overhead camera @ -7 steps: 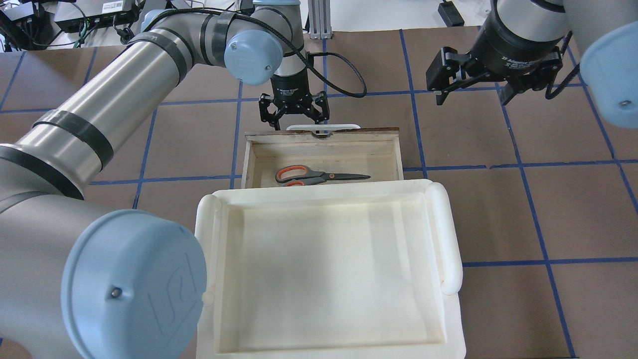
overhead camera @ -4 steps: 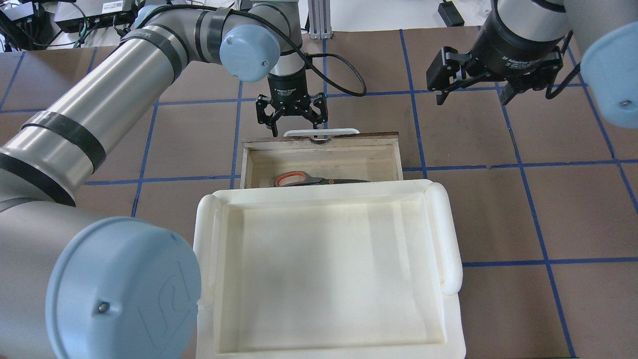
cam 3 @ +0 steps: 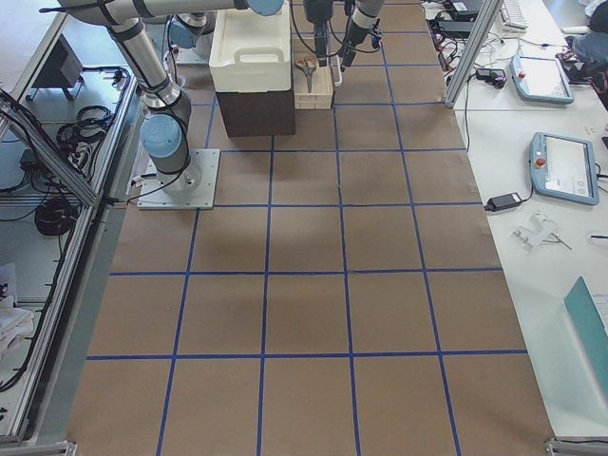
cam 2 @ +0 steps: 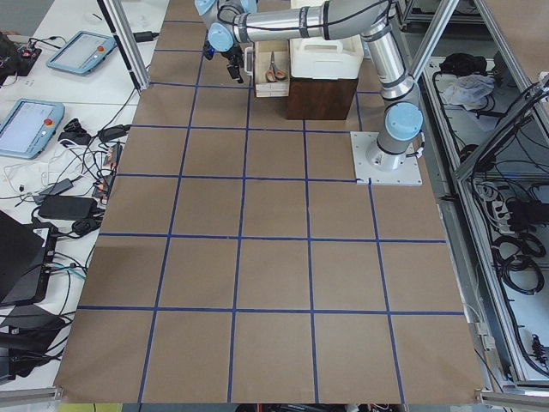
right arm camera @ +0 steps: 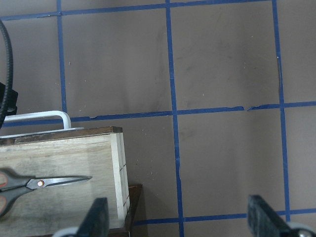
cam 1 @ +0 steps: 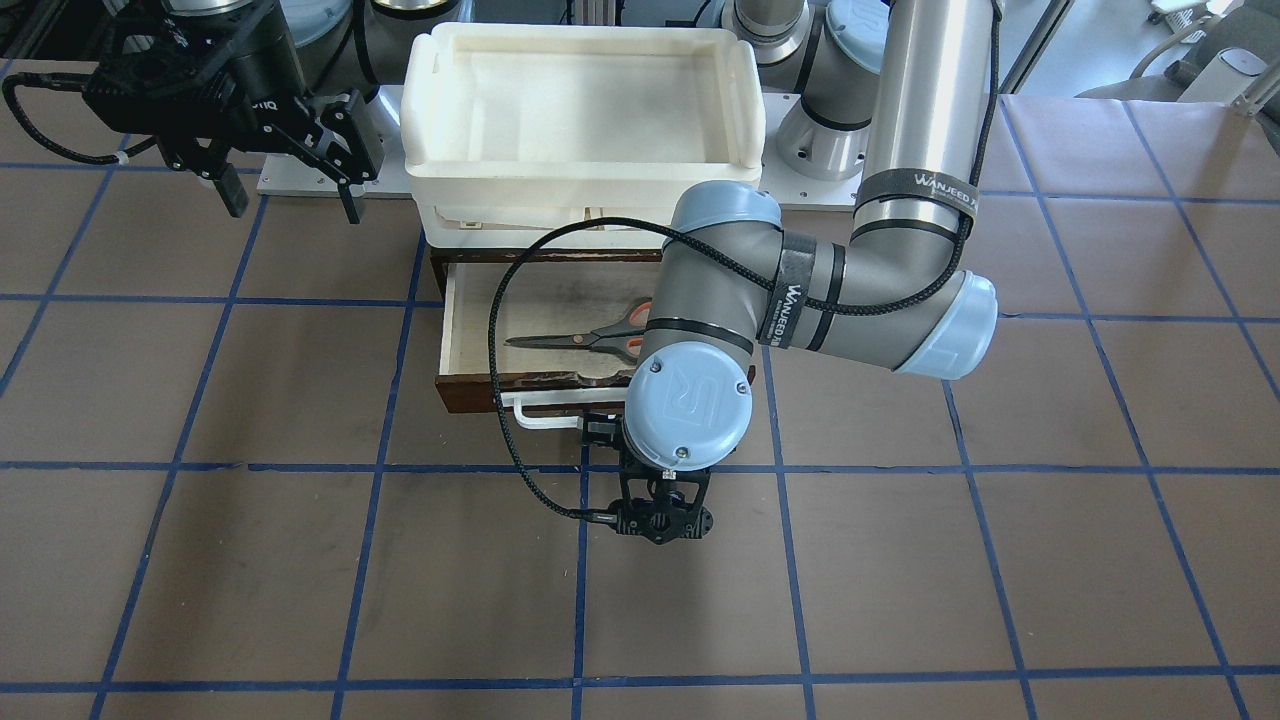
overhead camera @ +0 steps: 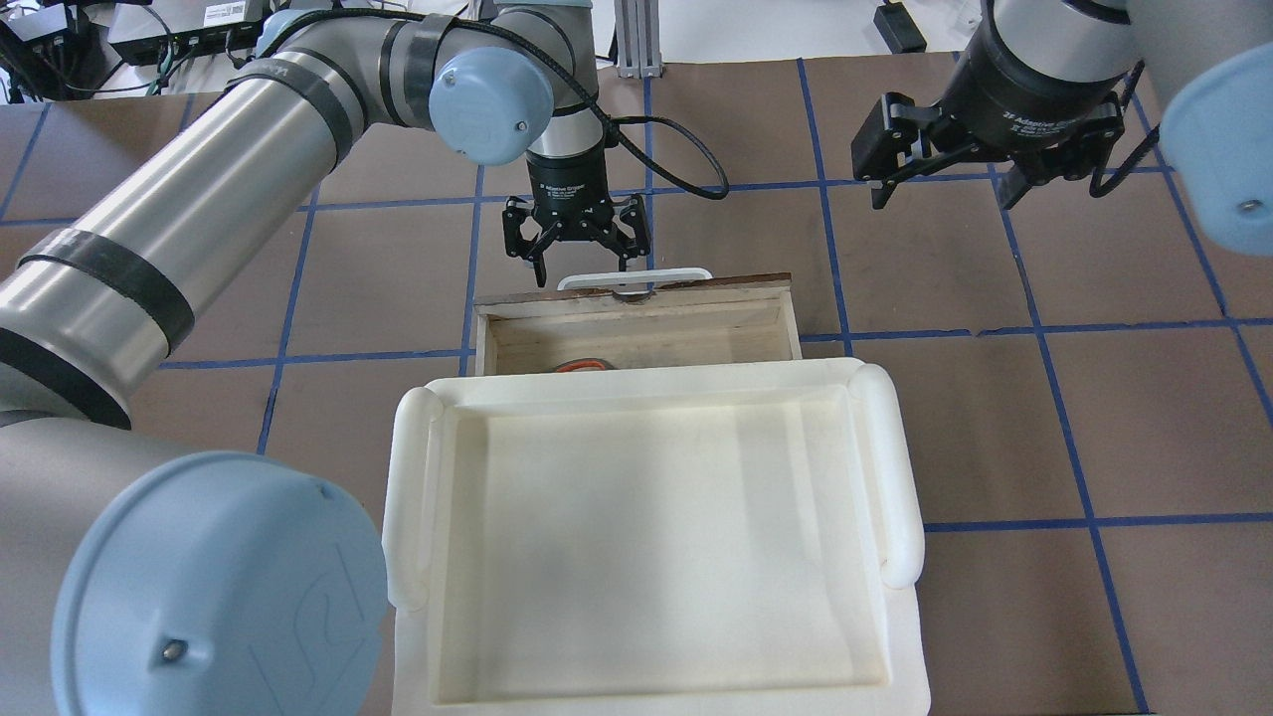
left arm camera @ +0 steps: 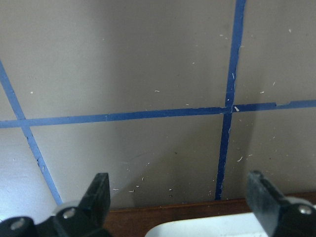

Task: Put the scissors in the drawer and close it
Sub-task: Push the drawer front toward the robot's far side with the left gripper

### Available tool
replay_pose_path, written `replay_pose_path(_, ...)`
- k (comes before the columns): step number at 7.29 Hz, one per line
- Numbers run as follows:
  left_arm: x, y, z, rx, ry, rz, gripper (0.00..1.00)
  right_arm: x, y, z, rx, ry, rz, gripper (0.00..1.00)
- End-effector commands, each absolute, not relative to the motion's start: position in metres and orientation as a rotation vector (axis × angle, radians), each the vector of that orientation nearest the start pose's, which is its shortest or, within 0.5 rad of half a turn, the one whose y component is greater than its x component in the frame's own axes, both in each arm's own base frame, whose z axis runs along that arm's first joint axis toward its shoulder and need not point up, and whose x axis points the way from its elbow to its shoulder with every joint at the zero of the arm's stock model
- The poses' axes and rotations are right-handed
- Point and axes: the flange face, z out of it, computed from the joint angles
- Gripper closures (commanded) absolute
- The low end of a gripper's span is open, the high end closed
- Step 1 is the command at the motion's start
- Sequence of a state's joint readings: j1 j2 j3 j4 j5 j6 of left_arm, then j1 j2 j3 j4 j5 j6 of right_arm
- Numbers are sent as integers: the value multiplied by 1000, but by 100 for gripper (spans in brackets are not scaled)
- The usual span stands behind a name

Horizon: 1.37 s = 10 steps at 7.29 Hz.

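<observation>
The dark brown drawer stands partly open under the white tray, its white bar handle on the far side. The scissors lie flat inside it. In the overhead view only a sliver of their orange handle shows past the tray's rim. My left gripper is open and empty, with its fingers down at the drawer front beside the handle. The left wrist view shows its fingers spread above the handle. My right gripper is open and empty, up off the table to the drawer's right.
A white plastic tray sits on top of the brown cabinet that houses the drawer, on the robot's side. The table is brown paper with a grid of blue tape. The left arm's black cable loops over the drawer.
The drawer has slid toward the robot under the tray, and the left gripper has come along against its front. The scissors are now mostly hidden from above. The right gripper has not moved.
</observation>
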<state>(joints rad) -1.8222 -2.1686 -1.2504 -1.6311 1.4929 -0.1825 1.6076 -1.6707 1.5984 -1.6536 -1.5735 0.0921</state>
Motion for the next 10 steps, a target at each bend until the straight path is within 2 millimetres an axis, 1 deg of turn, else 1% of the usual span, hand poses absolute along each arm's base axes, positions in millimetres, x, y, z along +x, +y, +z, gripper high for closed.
replay_pose_path(1, -302, -608, 279, 88, 3080, 591, 0, 150, -458, 530, 86, 3123, -240, 0)
replay_pose_path(2, -305, -603, 282, 97, 3076, 603, 0, 150, -458, 530, 86, 3123, -240, 0)
replay_pose_path(5, -304, -593, 290, 94, 3056, 672, 0, 150, -458, 530, 86, 3123, -240, 0)
replay_pose_path(6, -304, -589, 289, 95, 3049, 689, 0, 150, -458, 530, 86, 3123, -240, 0)
replay_pose_path(7, -303, -584, 284, 93, 3044, 711, 0, 150, -458, 530, 86, 3123, -240, 0)
replay_pose_path(8, -303, -580, 273, 94, 3031, 741, 0, 150, -458, 530, 86, 3121, -239, 0)
replay_pose_path(10, -302, -569, 274, 97, 3023, 761, 0, 150, -458, 530, 91, 3121, -239, 0)
